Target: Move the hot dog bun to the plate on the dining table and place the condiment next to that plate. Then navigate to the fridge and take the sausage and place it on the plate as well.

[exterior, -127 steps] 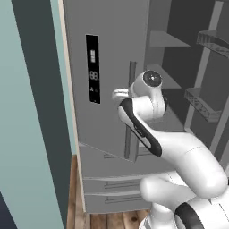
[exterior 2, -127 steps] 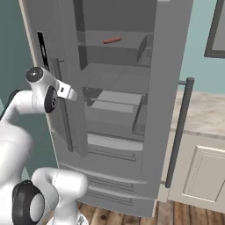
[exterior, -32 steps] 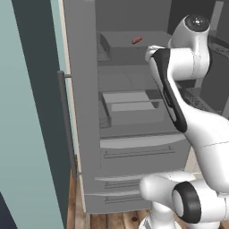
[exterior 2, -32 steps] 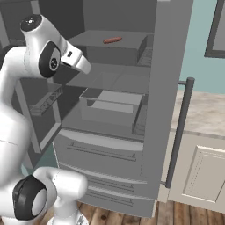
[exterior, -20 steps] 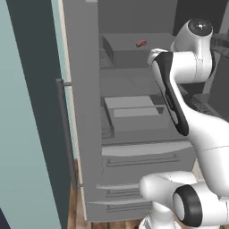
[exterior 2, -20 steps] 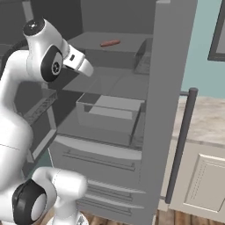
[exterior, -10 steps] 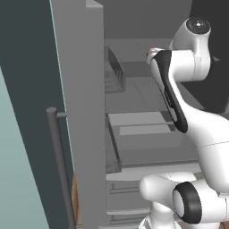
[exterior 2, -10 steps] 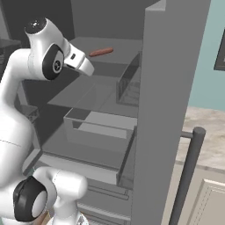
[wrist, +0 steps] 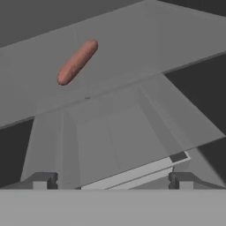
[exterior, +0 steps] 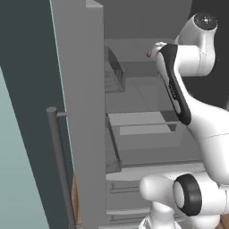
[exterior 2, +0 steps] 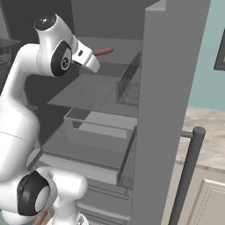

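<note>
Inside the tall grey metal fridge, you're on the sausage-grab step: the thin reddish-brown sausage lies on the upper shelf, your hand wide open and empty, so reach in and straddle it.

Flat, even rendered light with no glare and only soft shading. The fridge interior is dim grey, darkest at the side walls. Edges look slightly soft and pixelated.
</note>
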Available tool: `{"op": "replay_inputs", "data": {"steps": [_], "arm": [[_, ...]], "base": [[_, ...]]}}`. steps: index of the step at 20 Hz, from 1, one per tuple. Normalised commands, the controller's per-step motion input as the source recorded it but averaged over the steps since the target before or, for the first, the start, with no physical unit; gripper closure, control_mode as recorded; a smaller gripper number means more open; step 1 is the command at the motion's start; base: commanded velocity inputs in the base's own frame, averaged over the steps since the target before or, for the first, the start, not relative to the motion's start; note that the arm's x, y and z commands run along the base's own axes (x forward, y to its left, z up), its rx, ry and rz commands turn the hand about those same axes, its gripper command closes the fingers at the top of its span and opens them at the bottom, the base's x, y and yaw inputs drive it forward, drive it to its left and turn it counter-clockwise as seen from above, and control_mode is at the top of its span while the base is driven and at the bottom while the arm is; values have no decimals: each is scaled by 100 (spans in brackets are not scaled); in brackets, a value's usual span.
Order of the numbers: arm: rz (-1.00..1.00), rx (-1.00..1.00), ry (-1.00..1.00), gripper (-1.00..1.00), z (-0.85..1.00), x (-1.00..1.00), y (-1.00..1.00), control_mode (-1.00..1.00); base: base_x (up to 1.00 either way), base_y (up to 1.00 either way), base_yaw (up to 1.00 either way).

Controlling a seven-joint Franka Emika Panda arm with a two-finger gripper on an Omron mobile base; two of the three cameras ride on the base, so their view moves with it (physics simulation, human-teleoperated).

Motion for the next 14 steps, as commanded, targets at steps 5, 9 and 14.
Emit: {"op": "replay_inputs", "data": {"steps": [5, 9, 14], "arm": [[0, 0, -6, -100, 41, 21, 2, -100], [0, -2, -8, -100, 0, 72, 18, -100], [0, -1, 0, -100, -3, 86, 4, -100]], "base": [[0, 0, 0], [0, 0, 0], [0, 0, 0]]}}
